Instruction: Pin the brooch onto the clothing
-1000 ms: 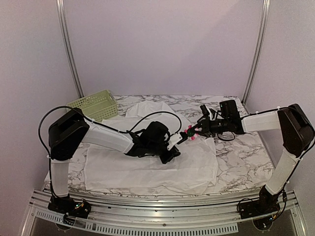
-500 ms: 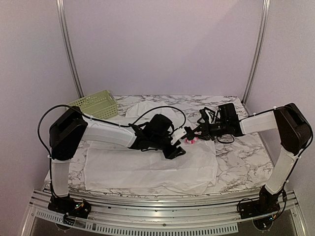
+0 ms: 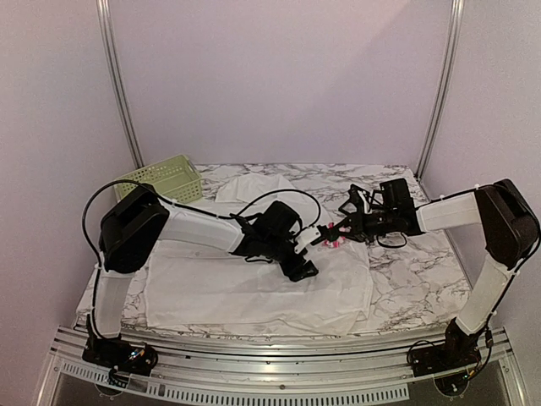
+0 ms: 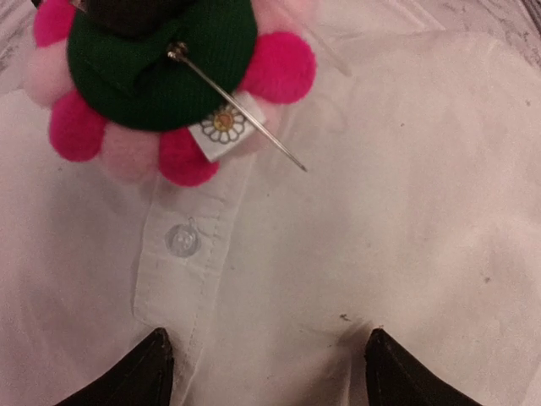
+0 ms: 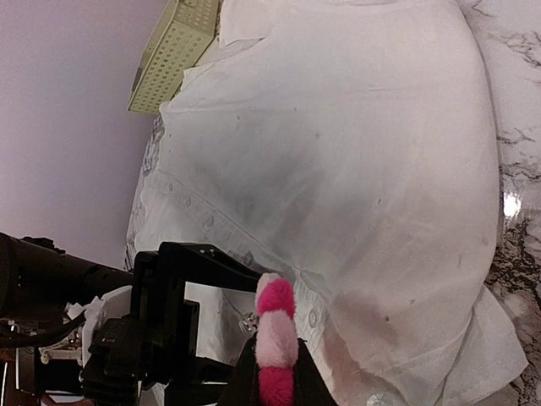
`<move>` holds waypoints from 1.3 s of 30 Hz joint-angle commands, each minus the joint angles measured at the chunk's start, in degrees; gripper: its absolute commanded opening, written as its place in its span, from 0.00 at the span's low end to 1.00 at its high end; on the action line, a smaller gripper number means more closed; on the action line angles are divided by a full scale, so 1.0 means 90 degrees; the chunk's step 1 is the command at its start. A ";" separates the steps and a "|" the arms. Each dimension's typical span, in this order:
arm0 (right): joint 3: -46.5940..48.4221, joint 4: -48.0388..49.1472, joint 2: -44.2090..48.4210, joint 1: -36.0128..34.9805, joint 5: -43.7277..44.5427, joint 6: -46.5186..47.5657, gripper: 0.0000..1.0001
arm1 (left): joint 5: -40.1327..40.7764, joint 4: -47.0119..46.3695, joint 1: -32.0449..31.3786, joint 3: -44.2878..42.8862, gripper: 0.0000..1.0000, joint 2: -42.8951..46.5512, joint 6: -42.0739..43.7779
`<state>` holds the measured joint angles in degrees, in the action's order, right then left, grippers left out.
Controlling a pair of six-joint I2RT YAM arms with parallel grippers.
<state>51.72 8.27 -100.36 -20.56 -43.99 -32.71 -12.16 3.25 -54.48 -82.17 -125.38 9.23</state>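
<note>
The clothing (image 3: 254, 292), a white button-front shirt, lies flat on the marble table; its button placket (image 4: 182, 245) shows in the left wrist view. The brooch (image 4: 165, 76) is a ring of pink and magenta pom-poms around a green felt back, with its pin (image 4: 241, 110) swung open and pointing down at the shirt. My right gripper (image 5: 275, 372) is shut on the brooch (image 5: 275, 338), holding it edge-on just above the placket (image 3: 331, 238). My left gripper (image 4: 266, 364) is open over the shirt with nothing between its fingers, just left of the brooch (image 3: 306, 254).
A pale green basket (image 3: 161, 180) stands at the back left of the table. A second white cloth (image 3: 254, 186) lies behind the shirt. Bare marble (image 3: 414, 271) shows to the right of the shirt.
My left gripper has opened wide and shifted slightly right toward the brooch. The right gripper has stayed shut on the brooch, lowering it slightly toward the shirt.
</note>
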 commanded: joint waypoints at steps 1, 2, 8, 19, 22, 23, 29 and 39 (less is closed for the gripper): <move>-0.0181 0.0284 0.0112 0.0039 -0.0057 -0.0081 0.00 | 0.0044 0.0226 -0.0092 0.0101 0.74 -0.0335 0.0188; -0.0214 0.0360 0.0075 0.0039 -0.0085 -0.0119 0.00 | 0.0020 0.0217 -0.0106 0.0156 0.69 -0.0315 0.0223; -0.0398 0.0819 -0.0131 0.0038 -0.0320 -0.0412 0.00 | -0.0165 0.0134 -0.0108 0.0470 0.09 -0.0072 0.0330; -0.0447 0.1300 -0.0328 -0.0049 -0.0924 -0.0662 0.00 | -0.0673 0.1284 -0.0070 -0.0203 0.00 0.0454 0.0485; -0.0451 0.1308 -0.0254 -0.0112 -0.0970 -0.0683 0.00 | -0.0773 0.1409 -0.0061 -0.0362 0.00 0.0524 0.0455; -0.0461 0.1359 -0.0255 -0.0137 -0.0964 -0.0736 0.00 | -0.0785 0.1401 -0.0060 -0.0378 0.00 0.0522 0.0438; -0.0474 0.1625 -0.0548 -0.0212 -0.0914 -0.0956 0.00 | -0.0753 0.1225 -0.0050 -0.0432 0.02 0.0463 0.0461; -0.0502 0.2240 -0.1022 -0.0226 -0.1008 -0.1271 0.00 | -0.0550 0.1216 -0.0001 -0.0718 0.26 0.0259 0.0939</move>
<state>48.03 25.19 -107.81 -22.24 -52.05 -42.78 -17.89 13.21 -54.61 -86.87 -122.50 14.63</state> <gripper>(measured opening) 0.086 0.221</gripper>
